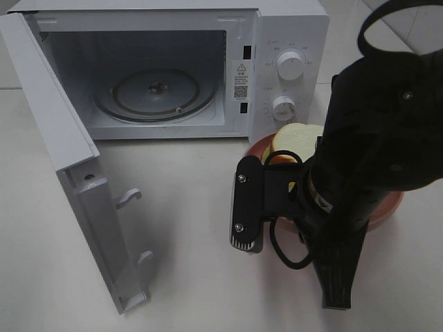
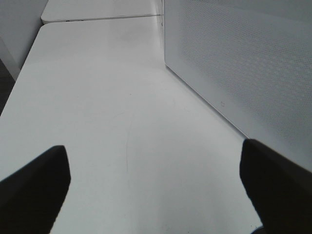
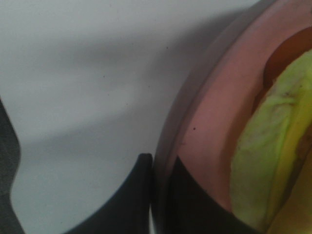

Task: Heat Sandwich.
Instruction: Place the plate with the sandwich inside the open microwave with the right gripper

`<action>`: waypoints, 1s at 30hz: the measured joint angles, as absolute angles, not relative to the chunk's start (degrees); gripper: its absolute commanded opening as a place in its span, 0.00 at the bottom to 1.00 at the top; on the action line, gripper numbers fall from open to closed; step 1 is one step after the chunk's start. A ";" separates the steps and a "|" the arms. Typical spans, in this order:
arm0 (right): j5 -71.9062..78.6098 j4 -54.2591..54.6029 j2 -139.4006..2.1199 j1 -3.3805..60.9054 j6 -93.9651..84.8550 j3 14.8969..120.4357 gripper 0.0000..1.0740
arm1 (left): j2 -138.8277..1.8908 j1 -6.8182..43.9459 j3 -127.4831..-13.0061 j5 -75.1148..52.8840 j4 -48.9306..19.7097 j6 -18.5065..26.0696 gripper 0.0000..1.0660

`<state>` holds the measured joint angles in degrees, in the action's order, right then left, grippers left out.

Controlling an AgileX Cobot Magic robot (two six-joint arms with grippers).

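The black right arm [image 1: 367, 152] fills the foreground of the high view, reaching down over the pink plate [image 1: 257, 146] on the white table [image 1: 187, 228]. The sandwich [image 1: 296, 140] lies on that plate, just in front of the microwave [image 1: 291, 28], whose door [image 1: 62, 138] stands swung wide, showing the glass turntable [image 1: 156, 93].

In the left wrist view the left gripper [image 2: 153, 148] hangs over the table beside the microwave's side wall, its fingers [image 2: 34, 190] spread wide and holding nothing.

In the right wrist view the right gripper [image 3: 158, 163] is pinched onto the plate's rim, one finger outside and one inside, with the sandwich's green filling close by.
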<state>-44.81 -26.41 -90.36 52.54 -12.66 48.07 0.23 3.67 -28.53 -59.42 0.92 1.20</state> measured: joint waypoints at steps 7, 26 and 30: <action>-40.68 -26.41 -90.36 52.54 -20.45 48.07 0.03 | 0.23 3.67 -28.53 -59.42 0.92 1.20 0.84; -29.39 -26.70 -90.36 51.51 -35.01 48.07 0.00 | 0.23 3.67 -28.53 -59.42 0.92 1.20 0.84; -29.39 -26.07 -90.36 48.93 -40.97 48.07 0.00 | 0.23 3.67 -28.53 -59.42 0.92 1.20 0.84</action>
